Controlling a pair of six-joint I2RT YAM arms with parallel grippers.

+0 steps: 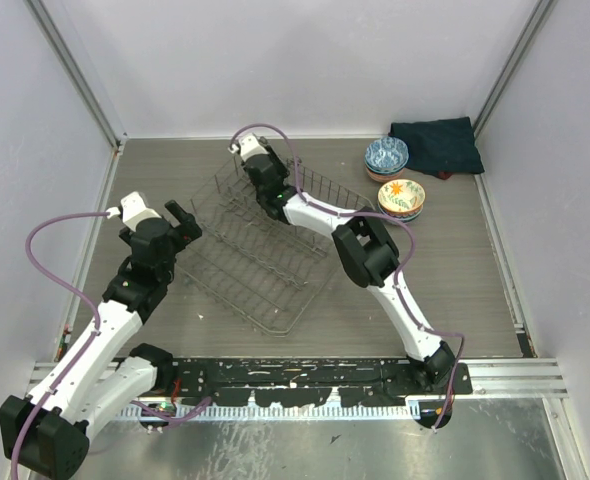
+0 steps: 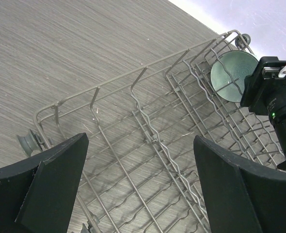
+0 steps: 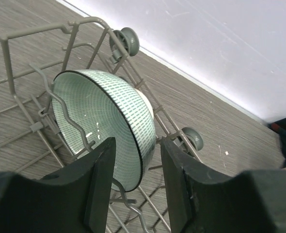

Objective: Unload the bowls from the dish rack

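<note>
The grey wire dish rack (image 1: 265, 270) lies at an angle mid-table. One pale mint bowl (image 3: 114, 121) stands on edge among the tines at the rack's far corner; it also shows in the left wrist view (image 2: 230, 73). My right gripper (image 3: 138, 189) is open, its jaws straddling the bowl's lower rim, one finger inside and one outside, with gaps on both sides. In the top view the right gripper (image 1: 253, 160) hides the bowl. My left gripper (image 2: 140, 194) is open and empty above the rack's left edge (image 1: 187, 225). Unloaded bowls stand at the back right: a blue-patterned stack (image 1: 386, 155) and an orange-patterned stack (image 1: 402, 198).
A dark folded cloth (image 1: 435, 145) lies in the back right corner behind the bowl stacks. The rack (image 2: 148, 131) has small grey wheels (image 3: 126, 41) at its corners. White walls close the table at the back and sides.
</note>
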